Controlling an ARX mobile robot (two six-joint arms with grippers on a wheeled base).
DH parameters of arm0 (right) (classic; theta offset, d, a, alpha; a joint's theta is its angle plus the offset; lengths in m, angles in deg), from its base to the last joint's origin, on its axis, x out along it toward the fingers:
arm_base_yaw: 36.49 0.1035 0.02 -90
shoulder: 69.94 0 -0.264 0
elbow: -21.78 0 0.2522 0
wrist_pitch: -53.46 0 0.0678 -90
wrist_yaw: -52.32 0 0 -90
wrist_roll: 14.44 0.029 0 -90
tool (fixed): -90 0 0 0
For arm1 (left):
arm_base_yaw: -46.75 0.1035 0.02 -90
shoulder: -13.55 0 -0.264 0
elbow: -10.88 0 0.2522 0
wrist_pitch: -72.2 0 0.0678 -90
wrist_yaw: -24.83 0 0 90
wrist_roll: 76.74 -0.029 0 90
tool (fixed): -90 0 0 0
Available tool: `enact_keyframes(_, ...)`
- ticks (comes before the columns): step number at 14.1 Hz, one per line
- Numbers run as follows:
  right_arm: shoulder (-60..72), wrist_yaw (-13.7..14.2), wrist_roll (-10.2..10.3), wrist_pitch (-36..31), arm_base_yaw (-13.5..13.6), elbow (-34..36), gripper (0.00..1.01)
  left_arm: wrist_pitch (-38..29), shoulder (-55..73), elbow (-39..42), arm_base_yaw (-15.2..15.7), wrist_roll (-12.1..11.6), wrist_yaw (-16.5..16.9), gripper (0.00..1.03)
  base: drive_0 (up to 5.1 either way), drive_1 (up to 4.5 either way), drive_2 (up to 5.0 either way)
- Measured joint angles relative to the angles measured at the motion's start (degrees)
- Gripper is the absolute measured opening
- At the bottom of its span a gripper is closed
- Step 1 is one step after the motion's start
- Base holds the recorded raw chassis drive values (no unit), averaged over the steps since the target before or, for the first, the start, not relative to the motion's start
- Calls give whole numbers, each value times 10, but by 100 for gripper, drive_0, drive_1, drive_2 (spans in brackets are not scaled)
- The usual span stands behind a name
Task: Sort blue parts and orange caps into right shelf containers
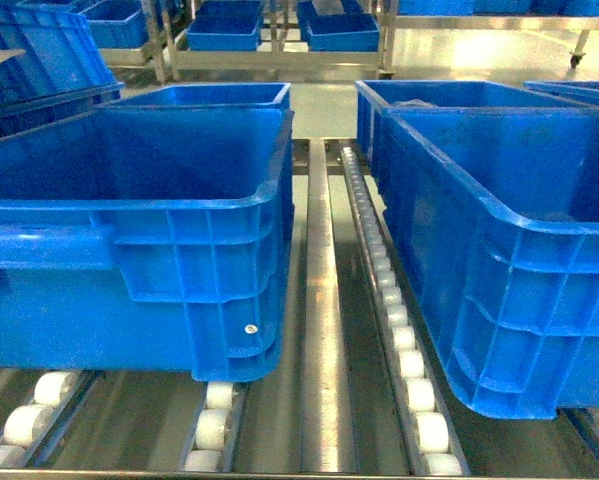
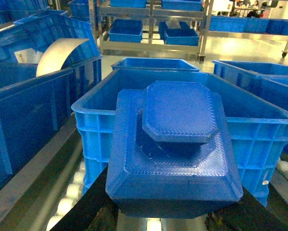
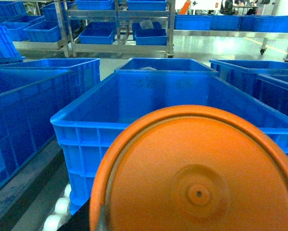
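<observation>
orange cap (image 3: 194,175) before blue crates (image 1: 139,230), roller tracks (image 1: 394,320), steel shelving (image 3: 117,29)

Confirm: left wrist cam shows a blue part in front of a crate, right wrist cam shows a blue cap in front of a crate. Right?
Not quite. In the right wrist view the cap is orange, not blue. It does sit in front of a blue crate. The left wrist view does show a blue part.

Two crates stand side by side before me on the roller tracks (image 1: 394,300): the left crate (image 1: 129,230) and the right crate (image 1: 509,260), apart, with a metal rail (image 1: 324,330) between them. Behind each sits another crate. At my left wrist a stepped part (image 2: 175,154) is before a crate; at my right a round cap (image 3: 192,178) likewise.
</observation>
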Motion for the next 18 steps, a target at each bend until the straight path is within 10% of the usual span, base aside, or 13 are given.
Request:
enact_keyframes(12, 0, 2, 0, -2, 0, 0, 44, -12, -2, 1, -6, -5, -12, 40, 0, 0, 0)
enact_keyframes(14, 5, 121, -15, -118, 64, 0, 44, -147, 18, 1, -64, -23, -115, 40, 0, 0, 0)
enact_keyframes(15, 42, 134, -21, -147, 70, -3, 44, -219, 92, -1, -68, -30, -124, 40, 0, 0, 0)
enact_keyframes(18, 383, 74, -19, -382, 26, -136, 44, -434, 459, -158, -33, -19, -83, 40, 0, 0, 0)
